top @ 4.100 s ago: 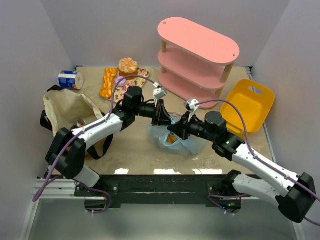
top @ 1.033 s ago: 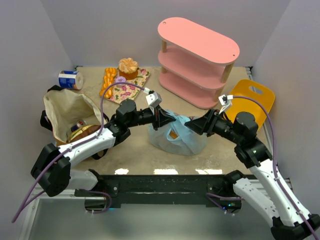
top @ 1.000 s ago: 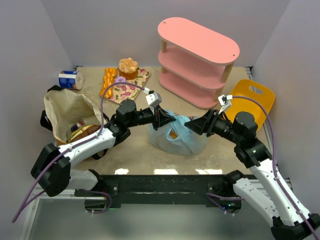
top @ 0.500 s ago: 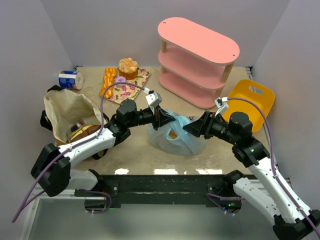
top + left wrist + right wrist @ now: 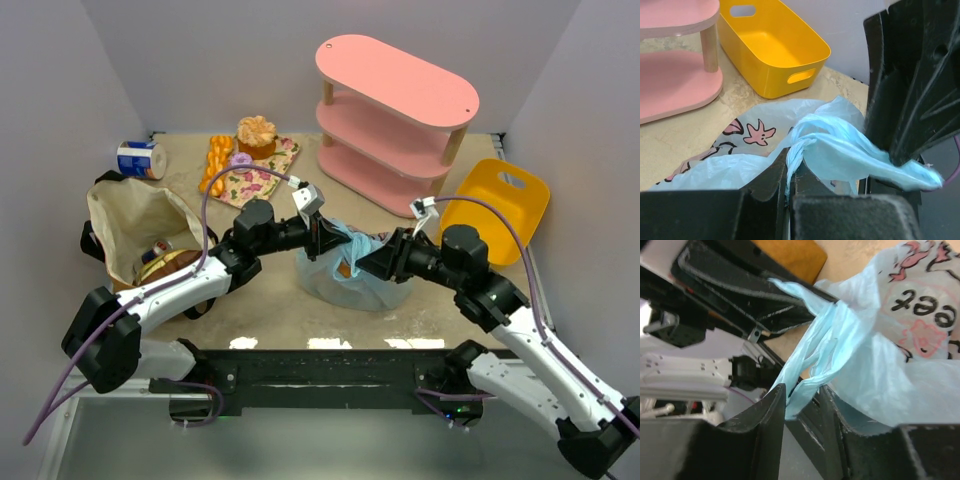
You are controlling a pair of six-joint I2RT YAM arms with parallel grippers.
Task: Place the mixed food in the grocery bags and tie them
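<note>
The light-blue plastic bag [image 5: 350, 285] with pink prints sits at mid-table, its handles drawn up into twisted strands. My left gripper [image 5: 320, 240] is shut on one twisted handle strand [image 5: 790, 160] at the bag's top left. My right gripper [image 5: 362, 265] is at the bag's top right. Its jaws [image 5: 802, 390] stand narrowly apart with the other handle strand [image 5: 810, 375] lying loose between them. The bag body shows in both wrist views [image 5: 715, 170] [image 5: 910, 340]. The tan canvas tote [image 5: 135, 220] lies open at the left with food items [image 5: 165, 258] in its mouth.
A pink three-tier shelf [image 5: 395, 110] stands at the back right, with a yellow basket [image 5: 498, 208] beside it. A patterned cloth [image 5: 255, 180] holds braided bread, a cupcake and a purple doughnut. A blue-and-white can [image 5: 138, 160] lies at the back left.
My right gripper has moved a little at the top of the blue bag. My left gripper has kept its hold in the same place.
</note>
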